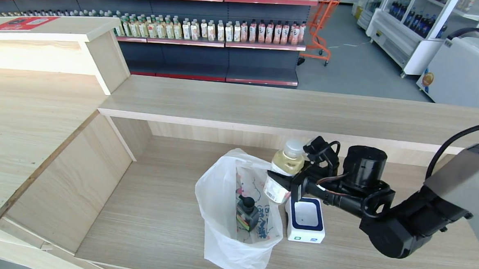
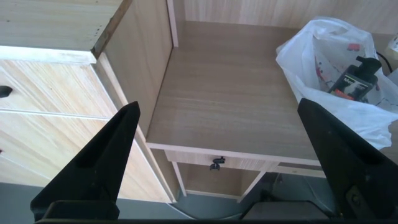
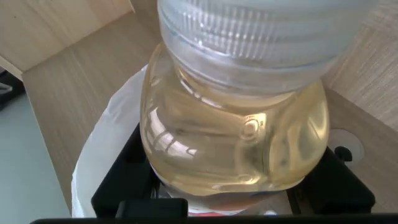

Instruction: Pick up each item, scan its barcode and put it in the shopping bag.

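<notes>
The clear yellow-liquid plastic bottle (image 1: 288, 161) is being grasped by the right hand (image 1: 281, 182), with the white box scanner (image 1: 306, 220) just below the hand and the white plastic shopping bag (image 1: 219, 215) just beside it. The left hand (image 2: 214, 162) is being held released.

A clear bottle (image 1: 285, 169) holds pale yellow liquid, with a frosted whitish cap and a white label. The right claw (image 1: 281, 181) is black. The bag (image 1: 219, 199) is translucent white, printed in red and blue. The black bottle (image 1: 247, 213) has a red, yellow and green label. The scanner (image 1: 305, 220) is white with a navy frame. The tabletop (image 1: 157, 220) is pale wood grain.
</notes>
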`<state>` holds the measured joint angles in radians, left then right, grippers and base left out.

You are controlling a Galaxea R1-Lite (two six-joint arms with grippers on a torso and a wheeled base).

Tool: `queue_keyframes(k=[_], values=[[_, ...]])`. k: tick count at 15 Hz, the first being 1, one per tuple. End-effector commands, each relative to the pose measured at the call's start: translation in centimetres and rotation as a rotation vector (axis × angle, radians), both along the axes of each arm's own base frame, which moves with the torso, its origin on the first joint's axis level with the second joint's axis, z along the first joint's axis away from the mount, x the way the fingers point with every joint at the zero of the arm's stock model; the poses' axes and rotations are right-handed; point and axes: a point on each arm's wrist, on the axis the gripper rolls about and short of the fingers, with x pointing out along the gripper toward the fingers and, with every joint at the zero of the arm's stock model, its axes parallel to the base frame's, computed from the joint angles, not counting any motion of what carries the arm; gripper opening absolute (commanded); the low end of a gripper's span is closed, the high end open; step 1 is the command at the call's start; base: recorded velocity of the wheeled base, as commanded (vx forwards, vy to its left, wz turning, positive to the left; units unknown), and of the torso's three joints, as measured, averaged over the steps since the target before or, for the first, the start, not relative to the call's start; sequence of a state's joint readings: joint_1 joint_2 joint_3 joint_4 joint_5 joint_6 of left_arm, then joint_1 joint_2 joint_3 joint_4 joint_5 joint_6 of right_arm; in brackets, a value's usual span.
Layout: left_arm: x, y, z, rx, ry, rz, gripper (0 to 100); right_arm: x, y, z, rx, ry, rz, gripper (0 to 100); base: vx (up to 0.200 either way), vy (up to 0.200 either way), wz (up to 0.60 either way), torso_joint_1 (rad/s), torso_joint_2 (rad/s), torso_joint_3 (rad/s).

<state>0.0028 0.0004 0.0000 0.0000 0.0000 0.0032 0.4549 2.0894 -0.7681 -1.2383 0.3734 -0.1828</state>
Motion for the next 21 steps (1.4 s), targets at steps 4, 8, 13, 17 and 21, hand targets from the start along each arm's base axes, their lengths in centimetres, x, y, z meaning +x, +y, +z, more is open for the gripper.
queue_keyframes(k=[4, 8, 13, 17, 21], values=[[0.0, 0.0, 0.0, 0.000, 0.000, 0.000, 100, 3.3, 1.9, -5.1, 0.013, 0.027, 0.009, 0, 0.000, 0.000, 0.00, 0.000, 0.00, 0.000], [0.0, 0.0, 0.0, 0.000, 0.000, 0.000, 100, 5.3, 3.0, -6.6, 0.023, -0.003, 0.009, 0, 0.000, 0.000, 0.00, 0.000, 0.00, 0.000], [0.0, 0.0, 0.0, 0.000, 0.000, 0.000, 100, 6.7, 4.0, -8.4, 0.017, -0.010, -0.021, 0, 0.000, 0.000, 0.00, 0.000, 0.00, 0.000], [0.0, 0.0, 0.0, 0.000, 0.000, 0.000, 100, 7.3, 4.8, -9.8, 0.012, -0.011, -0.011, 0, 0.000, 0.000, 0.00, 0.000, 0.00, 0.000], [0.0, 0.0, 0.0, 0.000, 0.000, 0.000, 100, 7.7, 5.0, -10.2, 0.012, -0.022, -0.009, 0, 0.000, 0.000, 0.00, 0.000, 0.00, 0.000]])
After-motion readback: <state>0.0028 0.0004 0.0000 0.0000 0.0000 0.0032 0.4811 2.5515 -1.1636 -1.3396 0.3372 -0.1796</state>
